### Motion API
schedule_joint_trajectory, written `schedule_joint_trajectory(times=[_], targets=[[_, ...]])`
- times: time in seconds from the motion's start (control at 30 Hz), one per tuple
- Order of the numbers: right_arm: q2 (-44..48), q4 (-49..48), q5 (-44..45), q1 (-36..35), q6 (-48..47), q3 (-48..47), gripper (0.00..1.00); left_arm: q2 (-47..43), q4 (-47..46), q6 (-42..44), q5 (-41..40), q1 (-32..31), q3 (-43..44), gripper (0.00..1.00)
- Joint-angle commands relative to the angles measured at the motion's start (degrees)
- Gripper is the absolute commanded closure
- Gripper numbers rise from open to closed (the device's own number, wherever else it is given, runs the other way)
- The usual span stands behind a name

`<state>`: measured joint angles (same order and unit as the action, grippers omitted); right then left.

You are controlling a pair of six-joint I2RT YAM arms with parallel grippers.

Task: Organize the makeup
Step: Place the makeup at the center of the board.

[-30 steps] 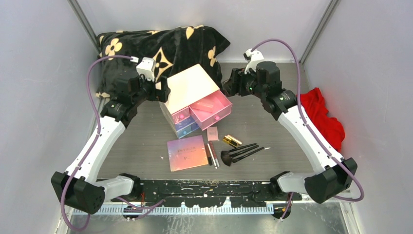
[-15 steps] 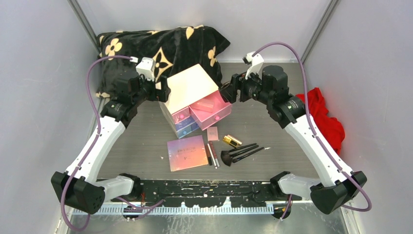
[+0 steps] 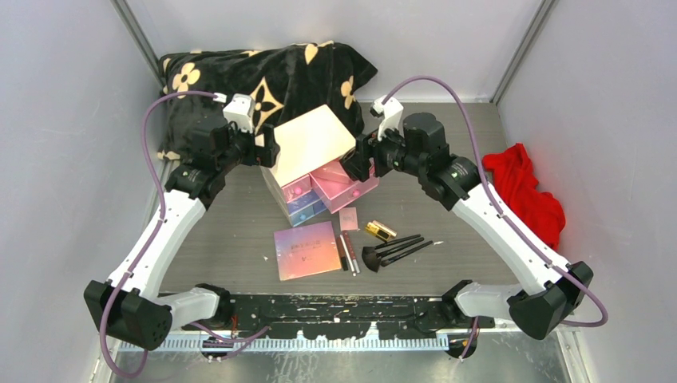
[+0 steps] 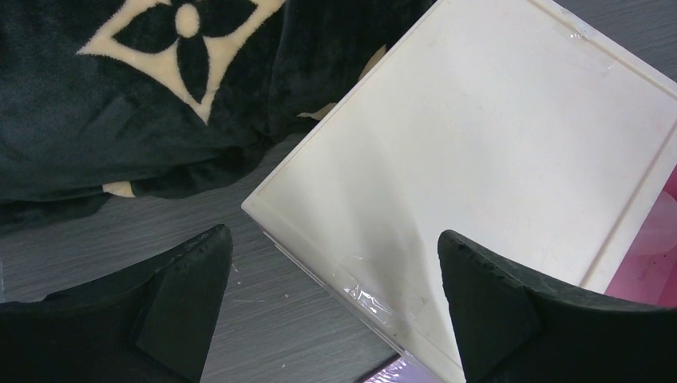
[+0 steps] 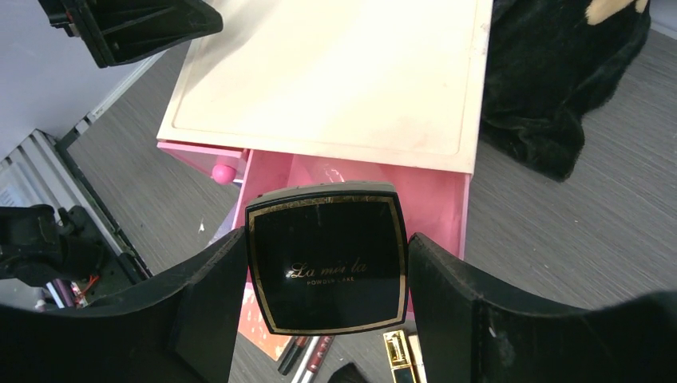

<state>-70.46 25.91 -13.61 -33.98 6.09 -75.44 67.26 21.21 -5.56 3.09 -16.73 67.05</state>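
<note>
the right end effector (image 3: 357, 163) is clenched on the black compact (image 5: 326, 267) just over the open pink drawer (image 5: 443, 203), which lies straight ahead of it, while the left end effector (image 4: 331, 255), spread wide and empty, brackets a corner of the cream box (image 4: 495, 144).

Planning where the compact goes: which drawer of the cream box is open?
The wide pink drawer on the right, slid out; the small pink drawer and blue drawer beside it are shut.
</note>
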Motion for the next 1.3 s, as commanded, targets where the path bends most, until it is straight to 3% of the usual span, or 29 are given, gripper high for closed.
schedule_joint_trajectory(times=[0.0,0.1,0.3,0.4,0.57,0.9,1.0,1.07,1.17,1.27], targets=[[0.6,-1.9,1.7,0.0,-1.0,-2.8,0.99,0.0,-2.8,-0.1,0.6,0.4,0.1,0.00],[1.0,-2.0,6.1,0.0,-0.9,-2.3,0.99,0.2,-2.8,-0.1,0.7,0.4,0.2,0.00],[4.6,-5.5,30.0,0.6,-1.4,3.1,0.99,0.1,-2.9,0.0,0.5,0.4,-0.1,0.00],[4.2,-4.1,35.4,3.9,-0.8,4.9,0.99,-0.1,-2.6,0.5,0.3,0.4,-0.3,0.00],[4.3,-1.9,34.0,8.3,2.5,10.8,0.99,-0.5,-2.0,1.0,-0.1,0.4,-0.3,0.00],[6.3,1.3,29.5,10.4,14.3,28.3,0.99,-0.3,-2.2,1.0,0.5,0.5,0.0,0.00],[5.9,1.5,27.7,11.9,15.1,30.4,0.84,-0.3,-2.5,1.0,0.6,0.4,-0.3,0.00],[5.0,1.4,26.6,13.1,14.7,30.7,0.84,-0.3,-2.6,0.9,0.7,0.4,-0.5,0.00],[2.8,0.7,22.1,15.8,14.4,31.3,0.69,-0.4,-2.7,0.8,0.7,0.4,-0.8,0.00],[0.7,-1.9,15.8,18.6,14.5,33.1,0.65,-0.5,-2.9,0.7,0.7,0.4,-0.8,0.00]])
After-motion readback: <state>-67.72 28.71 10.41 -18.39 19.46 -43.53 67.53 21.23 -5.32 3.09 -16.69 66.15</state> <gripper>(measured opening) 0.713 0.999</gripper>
